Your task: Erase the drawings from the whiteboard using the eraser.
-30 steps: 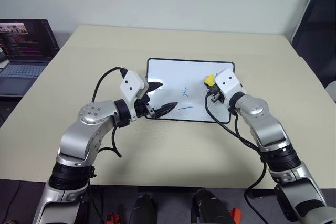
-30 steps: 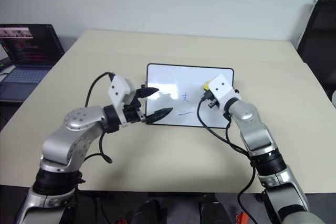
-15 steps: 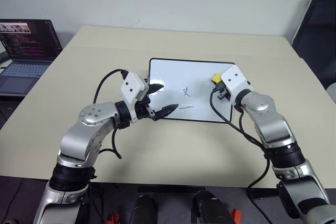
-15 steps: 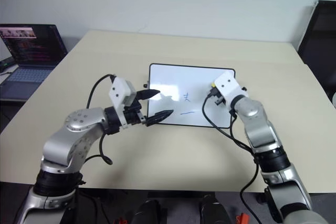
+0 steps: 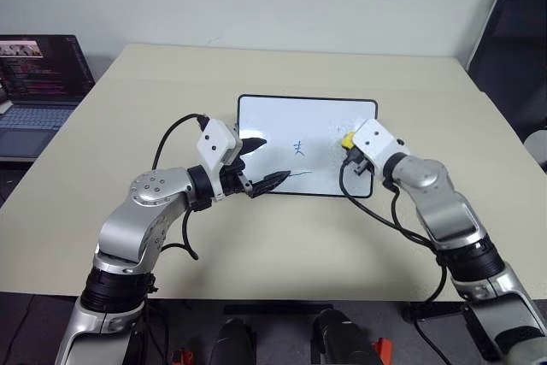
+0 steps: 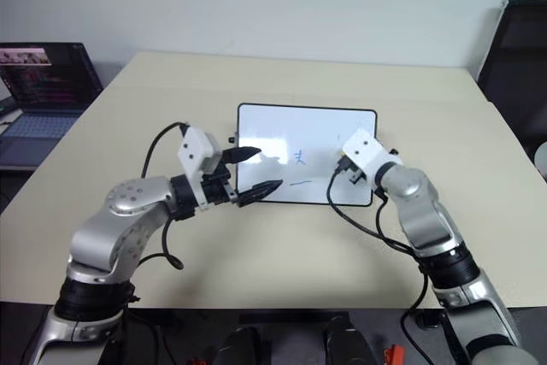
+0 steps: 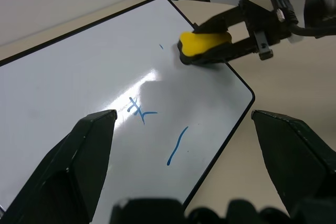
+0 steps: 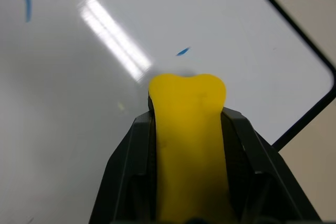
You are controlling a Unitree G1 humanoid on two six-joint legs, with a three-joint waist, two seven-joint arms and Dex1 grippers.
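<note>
The right gripper (image 7: 210,45) is clamping the eraser (image 8: 188,129) and pressing it on the whiteboard (image 5: 282,117) near its right edge, by a tiny blue fleck (image 8: 182,52). The left gripper (image 5: 263,162) is hovering with fingers spread over the board's left edge, and the drawings (image 7: 140,109) are sitting mid-board between them on the table (image 5: 256,237).

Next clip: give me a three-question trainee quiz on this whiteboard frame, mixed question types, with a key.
1. True or false: the right gripper is clamped on the eraser.
2. The eraser rests on the whiteboard near which side? A) the robot's right B) the robot's left C) the centre
3. Fill in: the left gripper is ____.

Key:
1. True.
2. A; a small blue fleck lies beside it.
3. Open, over the board's left edge; a blue scribble and a line are left.
</note>
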